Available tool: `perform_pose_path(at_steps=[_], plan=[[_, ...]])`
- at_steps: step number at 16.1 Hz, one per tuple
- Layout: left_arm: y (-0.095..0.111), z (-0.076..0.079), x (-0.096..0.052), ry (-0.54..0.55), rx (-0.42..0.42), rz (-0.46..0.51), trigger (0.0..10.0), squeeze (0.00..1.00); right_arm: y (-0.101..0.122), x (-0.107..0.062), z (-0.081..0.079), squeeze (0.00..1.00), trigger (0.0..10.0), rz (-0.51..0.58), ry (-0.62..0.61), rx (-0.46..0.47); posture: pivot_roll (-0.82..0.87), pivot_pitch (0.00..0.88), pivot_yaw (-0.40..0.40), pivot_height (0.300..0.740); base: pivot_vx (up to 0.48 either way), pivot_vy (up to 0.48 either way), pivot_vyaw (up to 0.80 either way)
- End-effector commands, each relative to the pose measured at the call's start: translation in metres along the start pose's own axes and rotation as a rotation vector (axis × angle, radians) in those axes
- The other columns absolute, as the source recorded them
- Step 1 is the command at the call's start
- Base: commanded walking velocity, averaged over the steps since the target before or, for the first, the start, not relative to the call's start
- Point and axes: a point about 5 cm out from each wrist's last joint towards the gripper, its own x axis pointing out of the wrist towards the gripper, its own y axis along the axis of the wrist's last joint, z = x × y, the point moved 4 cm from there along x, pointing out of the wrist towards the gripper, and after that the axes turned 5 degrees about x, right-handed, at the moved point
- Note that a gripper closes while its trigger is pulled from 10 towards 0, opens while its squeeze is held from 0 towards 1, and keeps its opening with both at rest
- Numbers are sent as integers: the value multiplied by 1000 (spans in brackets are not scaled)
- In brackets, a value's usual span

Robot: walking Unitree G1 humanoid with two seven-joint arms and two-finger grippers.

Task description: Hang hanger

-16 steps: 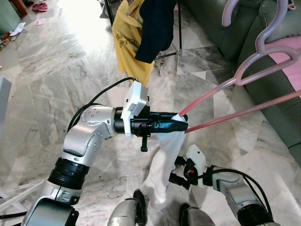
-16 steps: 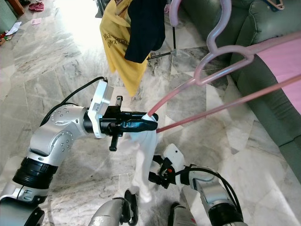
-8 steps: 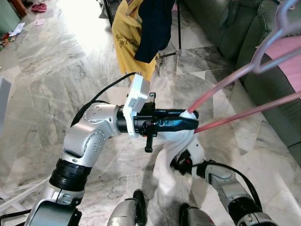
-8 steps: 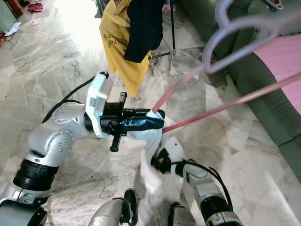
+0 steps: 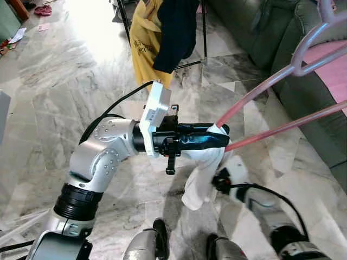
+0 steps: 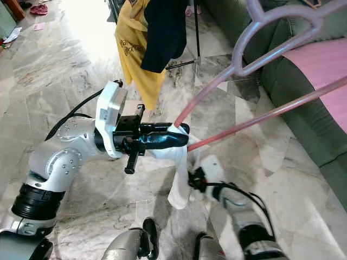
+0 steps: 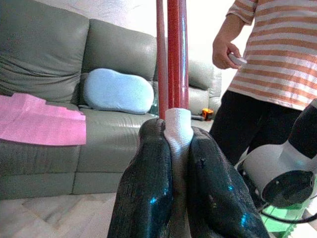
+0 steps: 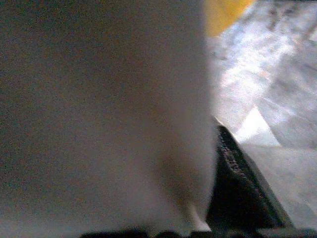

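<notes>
My left gripper (image 5: 219,138) is held out in front of me, shut on one corner of a pink hanger (image 5: 271,84). A white cloth (image 5: 203,173) is wrapped over that corner and hangs down from it. The hanger's two arms run up to the right, and its hook (image 6: 271,16) is at the top edge. In the left wrist view the black fingers (image 7: 148,188) pinch the white cloth (image 7: 178,126) below the red bars (image 7: 177,54). My right gripper (image 5: 219,181) is low, against the hanging cloth's lower end; the cloth (image 8: 99,114) sits right at its camera, beside one black finger (image 8: 242,188).
A yellow shirt (image 5: 143,49) and a dark garment (image 5: 176,32) hang on a black rack (image 5: 205,27) ahead. A green sofa (image 5: 260,32) with a pink cloth (image 5: 333,65) runs along the right. A person in a striped shirt (image 7: 277,54) stands by the sofa. Marble floor lies to the left.
My right gripper has closed beside the hanging cloth's lower end. The cloth has bunched up shorter. My left gripper and the hanger have shifted slightly up and to the right.
</notes>
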Motion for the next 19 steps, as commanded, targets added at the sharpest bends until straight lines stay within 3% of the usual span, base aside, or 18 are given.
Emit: perform_pose_path(at_steps=[1, 5, 11, 13, 15, 19], plan=[[10, 0, -3, -1, 43, 13, 10000, 0, -18, -9, 2, 0, 0, -43, -29, 25, -5, 241, 77, 740, 0, 0, 0], [11, -2, -4, 3, 47, 10, 10000, 0, -25, -27, 22, 0, 0, -35, -111, 48, -12, 239, 82, 740, 0, 0, 0], [5, -8, -11, 25, 45, -13, 10000, 0, -21, -40, 40, 0, 0, -6, -168, 56, -16, 228, 86, 740, 0, 0, 0], [-7, -14, -19, 86, 36, -37, 10000, 0, -13, -44, 42, 0, 0, 51, -146, 81, -20, 225, 85, 740, 0, 0, 0], [-32, -19, -36, 184, 13, -82, 10000, 0, 4, -51, 46, 0, 0, 139, -103, 119, -20, 225, 85, 740, 0, 0, 0], [-73, -24, -67, 355, -66, -123, 10000, 0, 50, -64, 54, 0, 0, 315, -39, 169, -51, 223, 71, 740, 0, 0, 0]])
